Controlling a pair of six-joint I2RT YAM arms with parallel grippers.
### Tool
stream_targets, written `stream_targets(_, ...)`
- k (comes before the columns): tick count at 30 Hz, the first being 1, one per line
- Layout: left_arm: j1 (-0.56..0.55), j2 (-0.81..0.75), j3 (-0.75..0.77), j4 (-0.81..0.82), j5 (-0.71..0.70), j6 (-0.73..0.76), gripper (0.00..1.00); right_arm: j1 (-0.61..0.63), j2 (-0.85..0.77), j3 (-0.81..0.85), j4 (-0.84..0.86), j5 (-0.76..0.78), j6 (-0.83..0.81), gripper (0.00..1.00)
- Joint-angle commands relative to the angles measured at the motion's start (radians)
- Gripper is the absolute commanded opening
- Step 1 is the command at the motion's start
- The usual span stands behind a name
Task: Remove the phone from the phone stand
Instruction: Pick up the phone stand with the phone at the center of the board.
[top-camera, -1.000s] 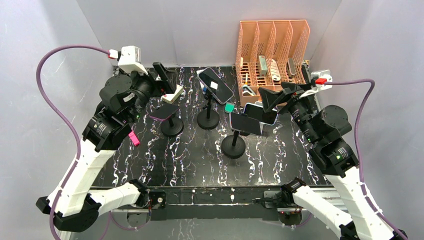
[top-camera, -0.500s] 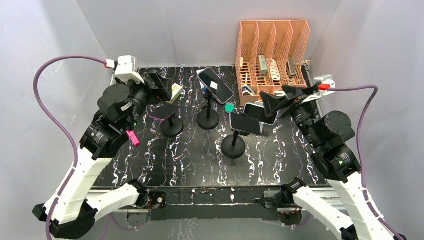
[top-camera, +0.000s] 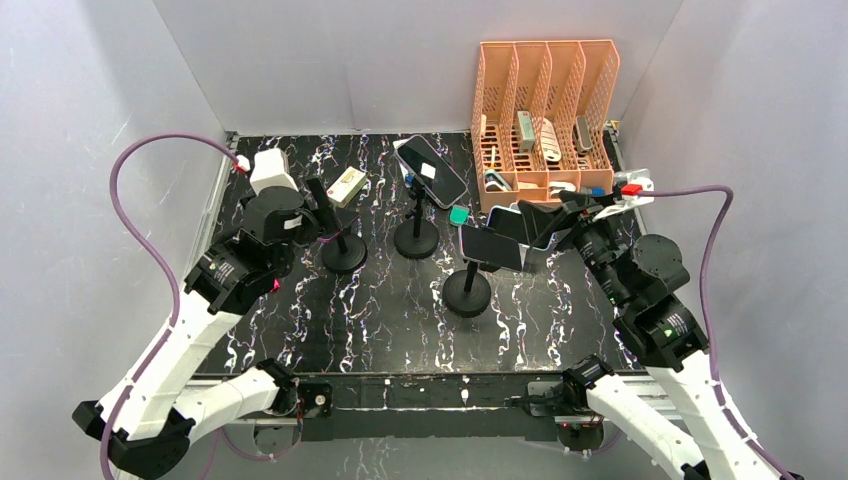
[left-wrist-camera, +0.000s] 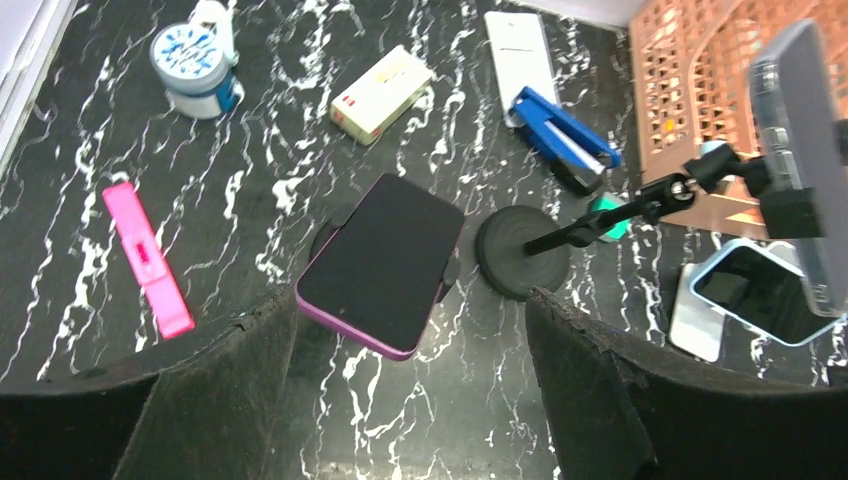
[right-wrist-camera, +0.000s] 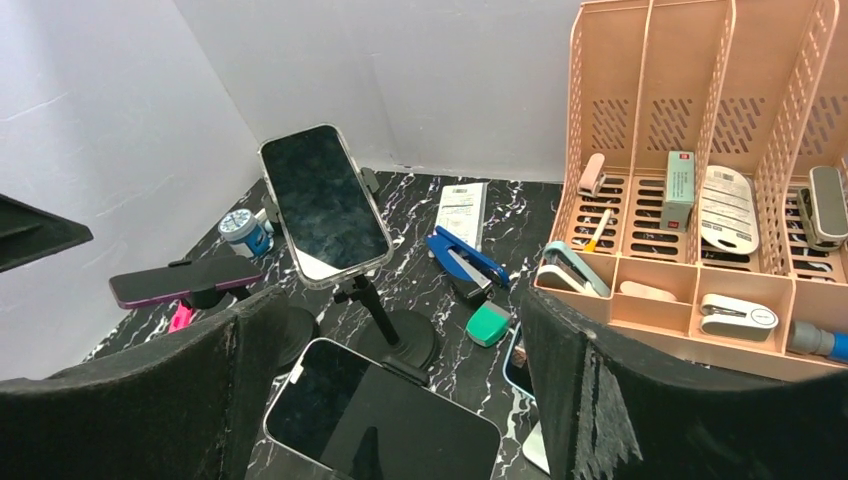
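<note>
Left wrist view first: my left gripper (left-wrist-camera: 410, 320) is spread wide open with nothing in it. It hangs right over the black phone in the purple case (left-wrist-camera: 380, 262). That phone lies almost flat on its round black stand (top-camera: 343, 255), on the left part of the black marbled tabletop (left-wrist-camera: 280, 150). It shows in the gap between my two pads. The right pad is clear of it. The left pad's tip lines up with the phone's corner, and I can't tell if they touch. A pink plastic bar (left-wrist-camera: 147, 260) lies on the tabletop just left of the stand.

My right gripper (right-wrist-camera: 390, 310) is also wide open and holding nothing. The dark phone in the clear case (right-wrist-camera: 380, 420) sits on the front stand, low between its pads. Behind it, a third black phone (right-wrist-camera: 322, 200) is tilted up on the taller middle stand. The peach plastic desk organizer (right-wrist-camera: 700, 100) stands at the back right.
</note>
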Motion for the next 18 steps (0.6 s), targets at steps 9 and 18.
stream_targets(9, 0.002, 0.025, 0.042, -0.323, -0.175, -0.519, 0.80, 0.004, 0.027, 0.032, 0.030, -0.082, 0.002, 0.93)
stream_targets(18, 0.002, -0.021, -0.066, -0.354, -0.147, -0.764, 0.80, 0.004, 0.049, 0.058, 0.027, -0.091, -0.003, 0.93)
